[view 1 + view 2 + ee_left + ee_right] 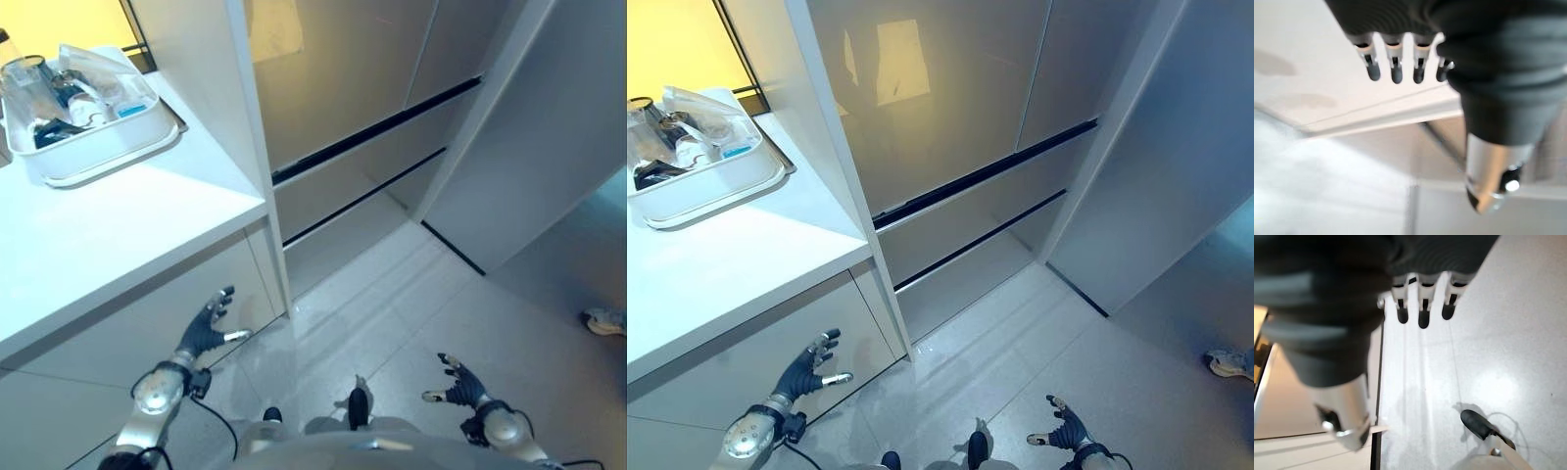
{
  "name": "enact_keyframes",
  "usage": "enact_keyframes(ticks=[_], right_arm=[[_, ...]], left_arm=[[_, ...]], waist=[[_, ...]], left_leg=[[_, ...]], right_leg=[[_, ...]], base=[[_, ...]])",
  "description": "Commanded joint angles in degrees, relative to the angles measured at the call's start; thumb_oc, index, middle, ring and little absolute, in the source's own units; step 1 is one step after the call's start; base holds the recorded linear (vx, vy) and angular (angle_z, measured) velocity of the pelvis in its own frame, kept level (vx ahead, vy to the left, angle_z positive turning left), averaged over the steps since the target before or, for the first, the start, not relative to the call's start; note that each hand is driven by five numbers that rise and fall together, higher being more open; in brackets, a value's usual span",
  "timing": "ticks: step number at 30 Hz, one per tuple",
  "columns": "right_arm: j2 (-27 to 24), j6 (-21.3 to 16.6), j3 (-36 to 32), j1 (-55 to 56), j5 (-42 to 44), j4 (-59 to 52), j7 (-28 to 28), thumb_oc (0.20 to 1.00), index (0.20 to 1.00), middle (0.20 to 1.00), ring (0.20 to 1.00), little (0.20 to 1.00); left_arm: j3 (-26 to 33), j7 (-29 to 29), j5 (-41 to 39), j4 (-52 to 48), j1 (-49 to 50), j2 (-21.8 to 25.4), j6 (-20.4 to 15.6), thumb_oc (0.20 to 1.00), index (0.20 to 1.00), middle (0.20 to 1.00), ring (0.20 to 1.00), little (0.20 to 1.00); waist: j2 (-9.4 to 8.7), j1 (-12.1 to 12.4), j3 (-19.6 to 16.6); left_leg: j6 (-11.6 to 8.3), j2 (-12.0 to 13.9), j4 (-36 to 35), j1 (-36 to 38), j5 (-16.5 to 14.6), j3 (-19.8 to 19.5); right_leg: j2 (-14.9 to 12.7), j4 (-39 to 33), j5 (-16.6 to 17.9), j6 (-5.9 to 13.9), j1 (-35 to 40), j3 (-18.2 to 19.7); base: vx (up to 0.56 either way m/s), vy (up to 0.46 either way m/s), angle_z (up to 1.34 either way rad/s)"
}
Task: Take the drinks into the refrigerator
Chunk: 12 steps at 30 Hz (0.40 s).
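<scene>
Drinks: prob. the clear bottles/containers in the white tray point(118, 147) on the counter point(127, 230), far left of the head views. One clear bottle point(24, 83) stands at the tray's back-left corner; the rest is a jumble of clear plastic w/ blue bits, too small to sort, so which items are drinks is my guess.
Refrigerator: fridge point(950, 127) straight ahead, just right of the counter's end panel. Upper doors closed, both lower drawers point(970, 230) closed, dark gaps between panels. Inside not visible.
Left hand: left hand point(209, 326) low, in front of the cabinet face below the counter; fingers straight and spread, thumb out, holding nothing. Wrist view agrees: fingers in a row, nothing past them but cabinet.
Right hand: right hand point(458, 383) low over the floor, fingers relaxed and apart, empty.
Progress: nothing carried, fridge closed, tray w/ items on counter. Fits either drinks yet to go in, or some already inside w/ door shut again; can't settle which.
Left to do: whatever drinks sit in the tray aren't in the fridge.
Bottle axis: upright, long axis vertical, top up toward the camera as far as I can tell. Other tray items look laid flat/leaning; direction unclear.
Other: a person's shoe point(607, 321) at far right on the floor.
</scene>
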Motion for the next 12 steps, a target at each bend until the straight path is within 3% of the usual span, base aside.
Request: enact_keyframes(ticks=[1,4,5,7,12], right_arm=[[-0.47,-1.12,2.40,-3.78,1.15,0.71,-1.16,1.000,1.000,1.000,1.000,1.000],[0.32,-0.54,2.86,-4.24,1.04,2.62,-1.26,1.000,1.000,1.000,1.000,1.000],[0.31,-0.57,2.88,-4.34,1.05,2.67,-1.28,1.000,1.000,1.000,1.000,1.000],[1.09,0.35,3.02,-4.85,0.95,4.10,-1.45,1.000,1.000,1.000,1.000,1.000],[1.92,1.80,3.24,-5.31,1.46,6.45,-1.03,1.000,1.000,1.000,1.000,1.000]], left_arm=[[0.98,2.34,3.25,7.64,-3.16,-1.92,-0.02,1.000,1.000,1.000,1.000,1.000],[5.38,4.60,2.62,21.72,-5.26,-5.80,3.23,1.000,1.000,1.000,1.000,1.000],[5.41,4.63,2.63,21.88,-5.39,-5.85,3.14,1.000,1.000,1.000,1.000,1.000],[10.31,6.11,2.49,32.33,-6.23,-8.21,7.30,1.000,1.000,1.000,1.000,1.000],[13.30,6.73,1.39,36.36,-6.48,-10.02,9.24,1.000,1.000,1.000,1.000,1.000]], waist=[[-1.23,-0.23,1.12],[-1.20,-0.25,0.83],[-1.18,-0.30,0.91],[-1.23,-0.23,0.46],[-1.07,-0.19,-0.32]], left_leg=[[0.24,1.24,0.49,1.18,-4.32,-0.29],[0.17,1.33,0.49,1.28,-4.23,-0.23],[0.17,1.34,0.49,1.30,-4.25,-0.25],[0.14,1.39,0.41,1.56,-4.33,-0.18],[-0.03,1.66,0.36,2.16,-4.54,-0.12]], right_leg=[[-8.37,5.24,-1.25,8.08,-2.82,0.02],[-8.22,5.22,-1.35,7.87,-2.70,-0.07],[-8.22,5.22,-1.37,7.87,-2.66,-0.10],[-8.03,5.14,-1.52,7.61,-2.30,-0.12],[-7.77,4.91,-1.74,7.32,-1.32,-0.48]], base=[[0.00,0.000,0.00],[0.00,0.000,0.00],[0.00,0.000,0.00],[0.00,0.000,0.00],[0.02,-0.008,0.00]])
